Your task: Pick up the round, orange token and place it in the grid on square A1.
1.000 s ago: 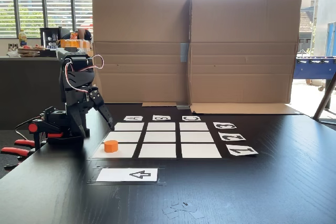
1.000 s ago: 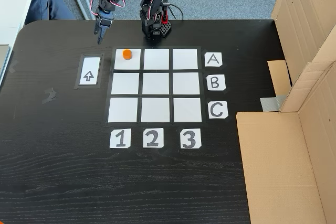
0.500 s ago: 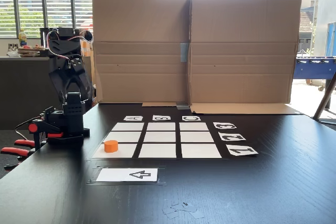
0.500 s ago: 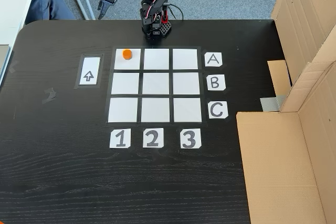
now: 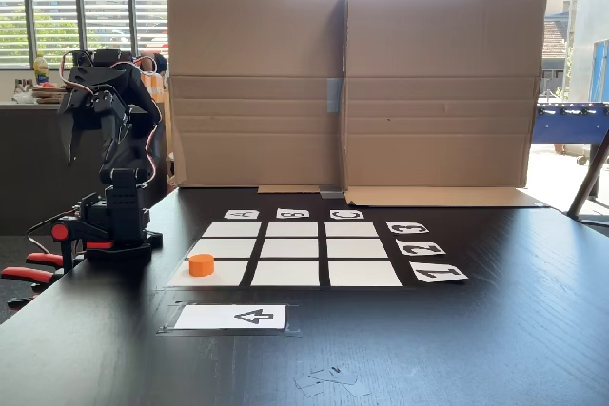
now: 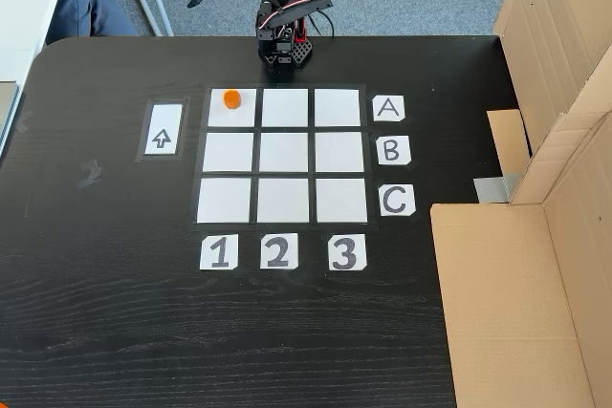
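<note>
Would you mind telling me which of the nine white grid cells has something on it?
Square A1, the corner cell by labels A and 1: it carries the orange token.

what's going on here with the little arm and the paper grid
A small robot arm is folded up over its base at the table's edge, its gripper raised in the air and holding nothing. The orange token sits on square A1 of the grid, the corner cell in row A above label 1. Judging by that, the placing looks done and the arm is clear of the grid.

the token (image 6: 230,98) sits on square a1 (image 6: 232,108), the grid's (image 6: 282,154) corner just right of the arrow card (image 6: 163,129).
</note>
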{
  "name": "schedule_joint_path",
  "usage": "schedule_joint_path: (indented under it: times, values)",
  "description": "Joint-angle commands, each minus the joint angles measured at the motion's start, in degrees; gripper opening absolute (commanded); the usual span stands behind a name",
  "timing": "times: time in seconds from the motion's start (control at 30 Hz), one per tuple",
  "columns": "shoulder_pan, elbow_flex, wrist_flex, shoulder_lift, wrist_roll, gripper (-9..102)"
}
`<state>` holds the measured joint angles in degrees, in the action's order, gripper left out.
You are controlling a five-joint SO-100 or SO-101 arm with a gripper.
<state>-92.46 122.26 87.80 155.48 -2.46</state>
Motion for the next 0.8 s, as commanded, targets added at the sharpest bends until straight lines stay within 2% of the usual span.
schedule_joint_path:
  times: [0.0, 0.4, 0.63, 0.77]
  values:
    - [-3.7, 4.8, -0.4, 5.2, 1.4, 16]
    - [-10.0, 23.3, -2.9, 20.5, 3.3, 13]
    - [-11.7, 35.8, -12.4, 25.6, 4.0, 11]
    - [-12.2, 41.2, -15.1, 28.8, 4.0, 11]
